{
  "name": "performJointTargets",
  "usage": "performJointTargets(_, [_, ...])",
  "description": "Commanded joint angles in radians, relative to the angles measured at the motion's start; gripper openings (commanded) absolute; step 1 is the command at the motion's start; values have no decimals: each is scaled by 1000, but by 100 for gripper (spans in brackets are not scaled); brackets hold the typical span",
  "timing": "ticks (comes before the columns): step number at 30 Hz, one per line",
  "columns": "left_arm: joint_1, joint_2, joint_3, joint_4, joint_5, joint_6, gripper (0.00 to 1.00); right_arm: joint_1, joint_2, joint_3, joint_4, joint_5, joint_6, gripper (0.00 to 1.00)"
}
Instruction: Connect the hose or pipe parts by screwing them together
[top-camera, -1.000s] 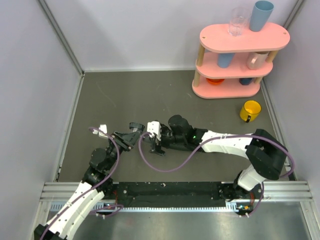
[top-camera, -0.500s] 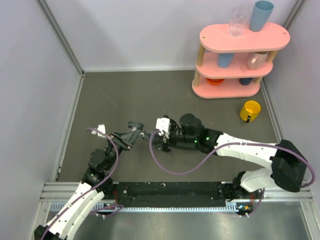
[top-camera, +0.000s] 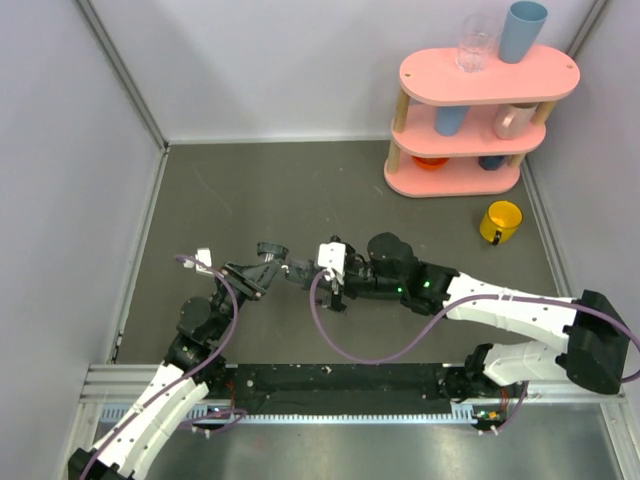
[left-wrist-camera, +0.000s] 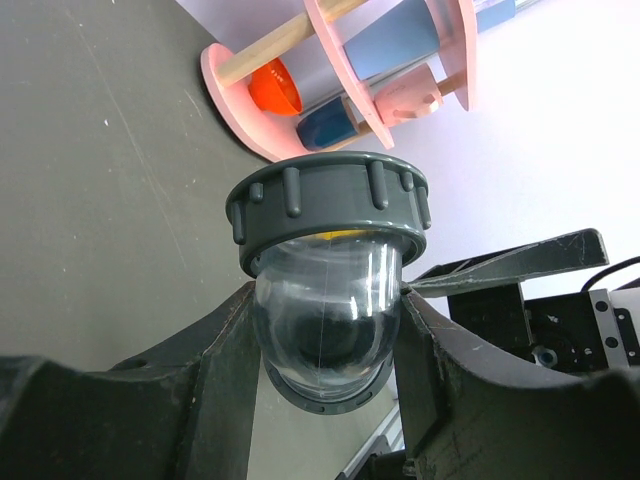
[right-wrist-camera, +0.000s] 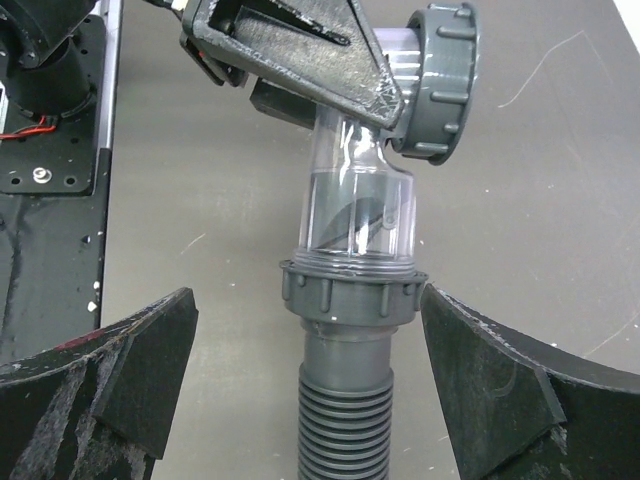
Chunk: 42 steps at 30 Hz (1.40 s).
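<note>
My left fingers (left-wrist-camera: 215, 352) clamp the clear elbow fitting (left-wrist-camera: 325, 320). My right fingers (right-wrist-camera: 140, 362) stand open either side of the hose (right-wrist-camera: 345, 425).

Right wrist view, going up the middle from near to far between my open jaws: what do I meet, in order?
ribbed hose → lower ring nut → clear elbow → upper ring nut
</note>
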Motion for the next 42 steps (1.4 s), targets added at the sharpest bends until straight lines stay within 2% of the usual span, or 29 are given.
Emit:
performJointTargets(1, [-3, 0, 32, 106, 3, -13, 0, 19, 9, -3, 13, -2, 16, 92])
performJointTargets(11, [-3, 2, 31, 117, 5, -31, 0, 27, 99, 26, 44, -4, 11, 88])
performJointTargets(15, [-1, 5, 37, 119, 9, -33, 0, 27, 156, 33, 63, -18, 19, 81])
performJointTargets(18, [-3, 2, 38, 119, 11, -33, 0, 27, 185, 35, 79, -8, 23, 79])
performJointTargets(26, [-3, -9, 32, 117, 12, -34, 0, 23, 234, 33, 114, -11, 37, 79])
performJointTargets(42, [-3, -36, 23, 109, 17, -36, 0, -34, 331, 75, 183, -145, 123, 79])
